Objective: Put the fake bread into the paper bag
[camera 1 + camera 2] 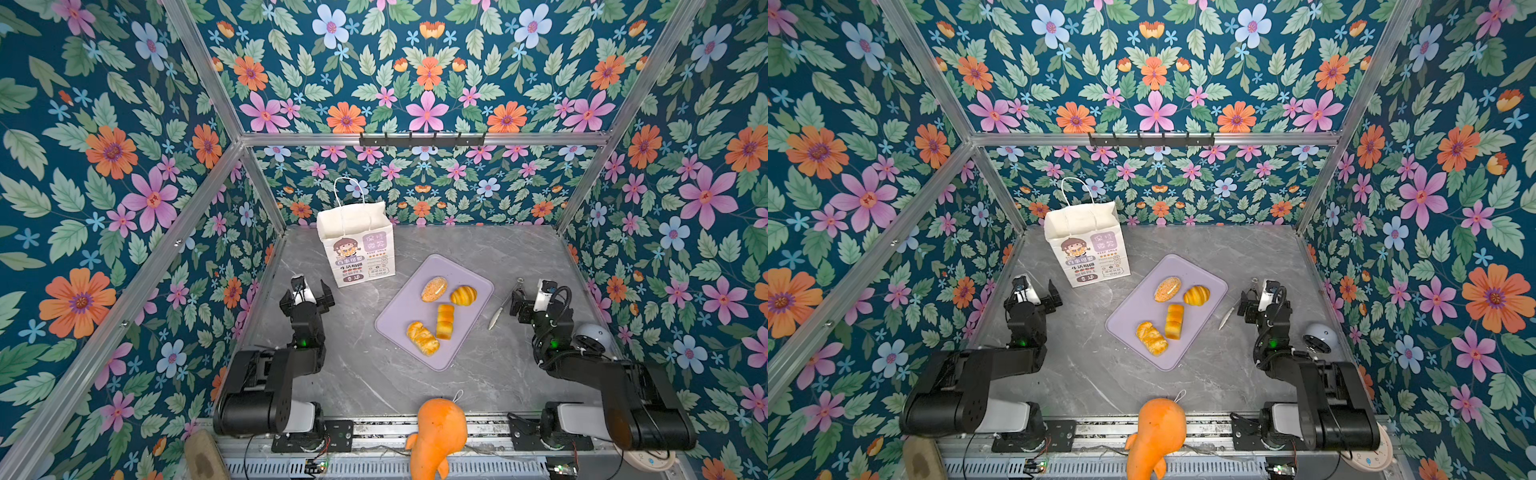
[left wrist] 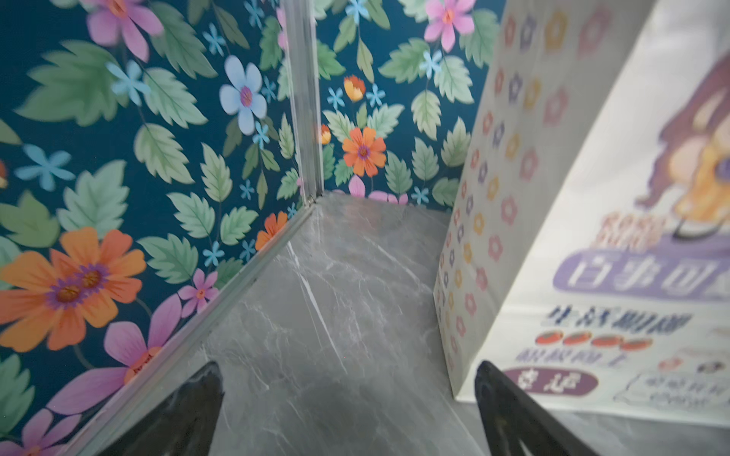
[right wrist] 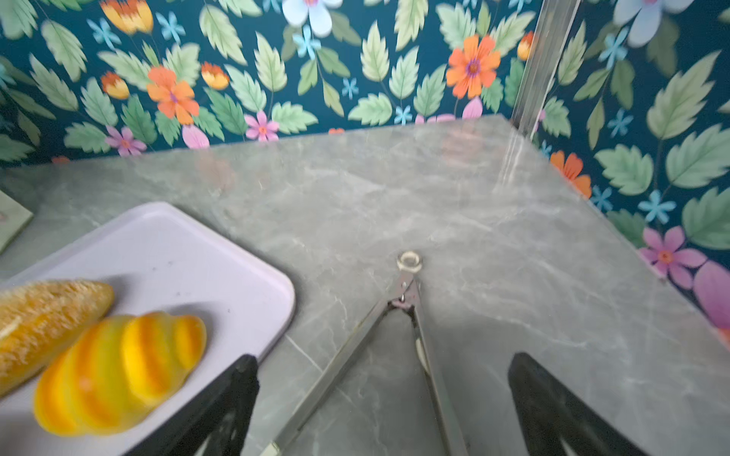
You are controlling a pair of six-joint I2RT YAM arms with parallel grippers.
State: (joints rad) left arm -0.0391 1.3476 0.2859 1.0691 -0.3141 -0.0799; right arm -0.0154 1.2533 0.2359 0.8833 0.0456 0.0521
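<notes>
1. Four golden-orange pieces sit on the lilac tray [image 1: 397, 318]: speckled bun [image 1: 434, 289], ridged croissant [image 1: 463, 295], blocky loaf [image 1: 444, 321], twisted roll [image 1: 422, 338].
2. White printed bag [image 1: 357, 245] stands upright near the left gripper [image 2: 349, 367].
3. Left gripper and right gripper [image 3: 383, 363] gape wide, empty.

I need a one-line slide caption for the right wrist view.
Open right pincer over metal tongs on the grey table, beside a lilac tray with croissant and speckled bun.

Both top views look down from high over the near edge at the whole table [image 1: 365, 374]. Left wrist cam sits close to the paper bag [image 2: 572, 237], facing far-left; right wrist faces far-right past the tray [image 3: 177, 244].
</notes>
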